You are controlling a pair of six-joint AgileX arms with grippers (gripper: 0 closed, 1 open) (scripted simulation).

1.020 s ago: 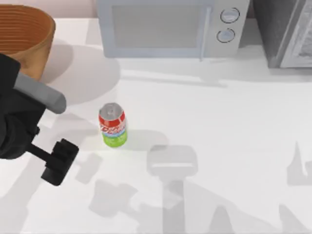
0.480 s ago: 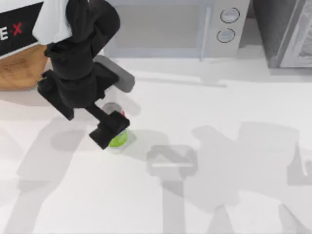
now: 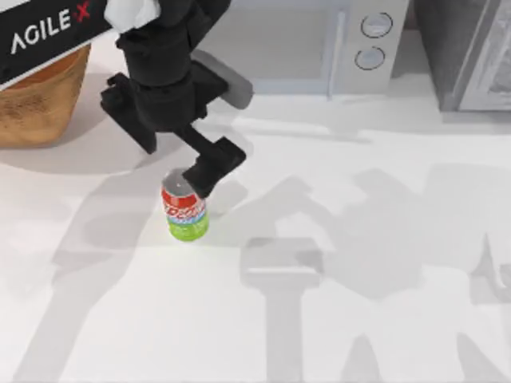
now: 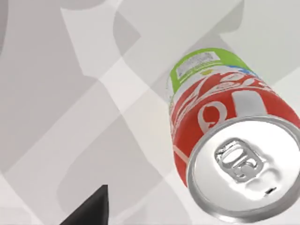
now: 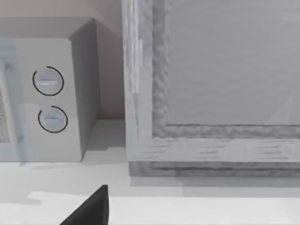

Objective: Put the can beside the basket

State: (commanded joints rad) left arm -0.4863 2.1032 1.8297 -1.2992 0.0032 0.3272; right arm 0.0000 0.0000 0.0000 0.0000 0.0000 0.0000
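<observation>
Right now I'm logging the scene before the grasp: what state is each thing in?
can: upright on the table, not gripped, top sealed.
basket: upright at the table's far left, apart from the can.
microwave: door shut.
left gripper: over the can's top, near its far side.
right arm: parked, its camera facing the microwave and a grey cabinet.

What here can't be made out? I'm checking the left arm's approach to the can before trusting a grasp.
- Left gripper, top view: it hangs above the can, but its own body hides the fingers, so open or shut is unclear.
- Basket, top view: cut off by the left edge, its rim covered by the arm.
- Microwave, top view: top cut off by the edge, left part behind the arm.
</observation>
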